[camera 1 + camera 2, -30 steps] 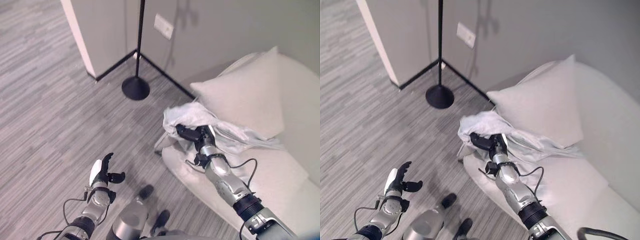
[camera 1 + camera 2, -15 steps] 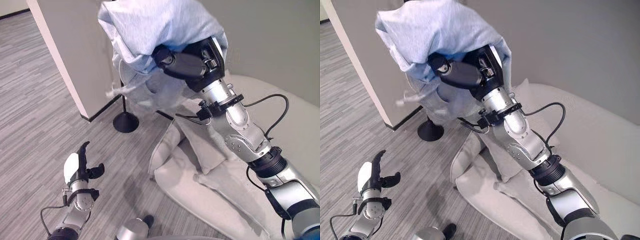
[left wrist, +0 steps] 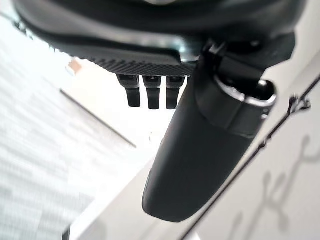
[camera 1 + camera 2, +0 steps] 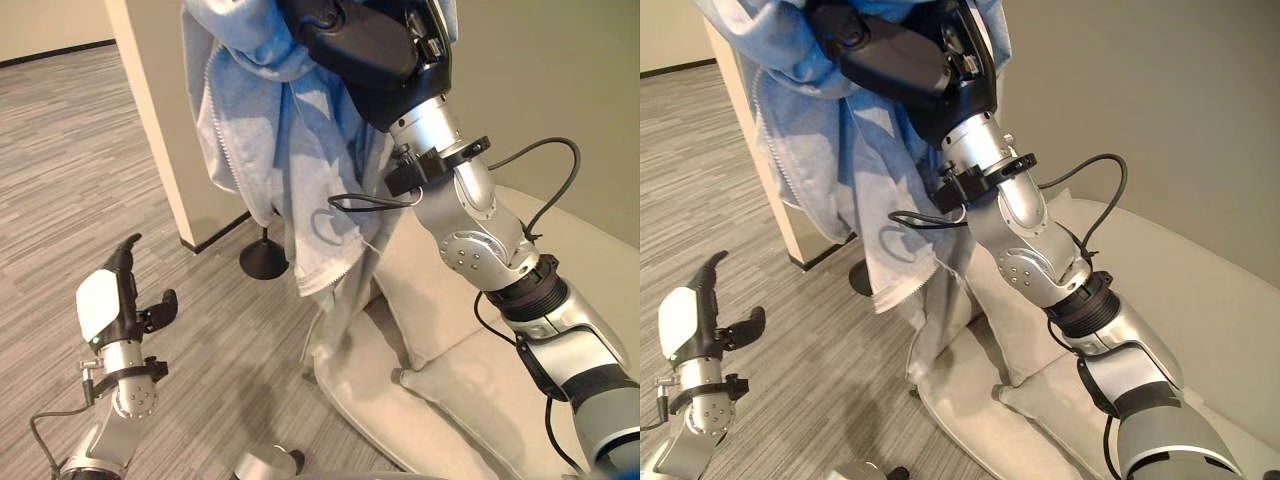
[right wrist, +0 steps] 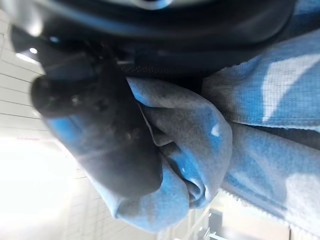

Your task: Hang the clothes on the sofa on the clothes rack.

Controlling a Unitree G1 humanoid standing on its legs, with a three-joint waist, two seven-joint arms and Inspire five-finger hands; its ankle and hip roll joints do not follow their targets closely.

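Grey wood floor (image 4: 80,130), pale sofa (image 4: 470,400). Right hand (image 4: 365,45) raised, clenching light-blue garment (image 4: 290,150), probably zip jacket. Left hand (image 4: 115,305) low, fingers apart.

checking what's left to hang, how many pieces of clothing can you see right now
1. A light blue garment hangs from the raised right hand, its fingers curled round the cloth, above the sofa. More could lie hidden behind it. The left hand is low, open and empty.
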